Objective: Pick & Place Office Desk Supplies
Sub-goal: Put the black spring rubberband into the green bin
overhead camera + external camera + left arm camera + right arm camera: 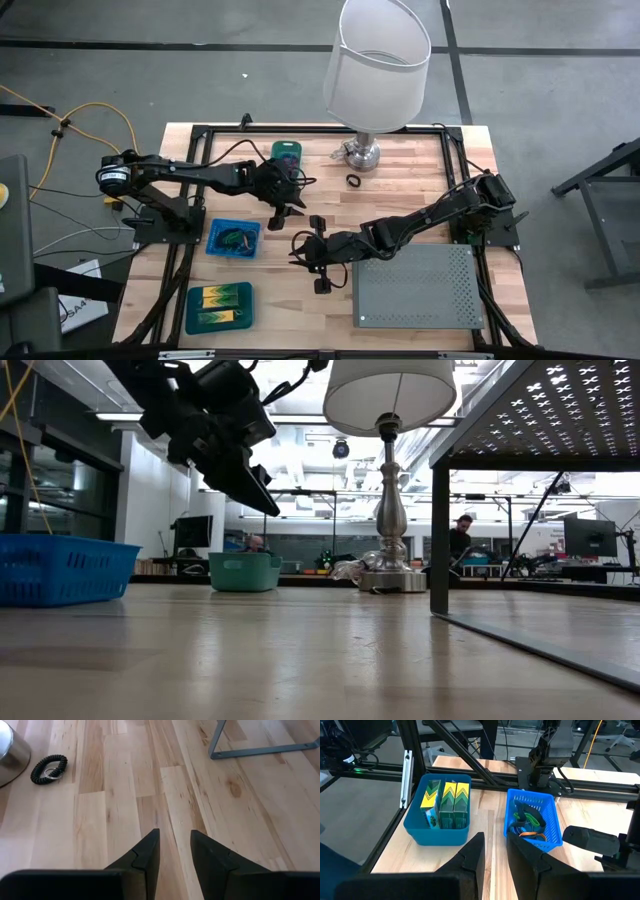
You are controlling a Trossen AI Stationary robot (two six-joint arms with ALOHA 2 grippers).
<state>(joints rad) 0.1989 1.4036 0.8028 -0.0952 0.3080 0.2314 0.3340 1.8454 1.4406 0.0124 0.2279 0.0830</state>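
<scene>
Dark left tool (172, 851) (empty, parted) above table (125, 805)

A black coiled ring (49, 768) lies flat on the bare wooden table, just beside the lamp base and apart from all containers. Three yellow-and-green blocks (446, 802) stand on edge, side by side, inside a solid blue bin (437, 834), filling most of it. A tangle of loops (529, 825) in green, blue and orange lies in the bottom of a blue mesh basket (547, 815), which stands next to the bin on the table.
</scene>
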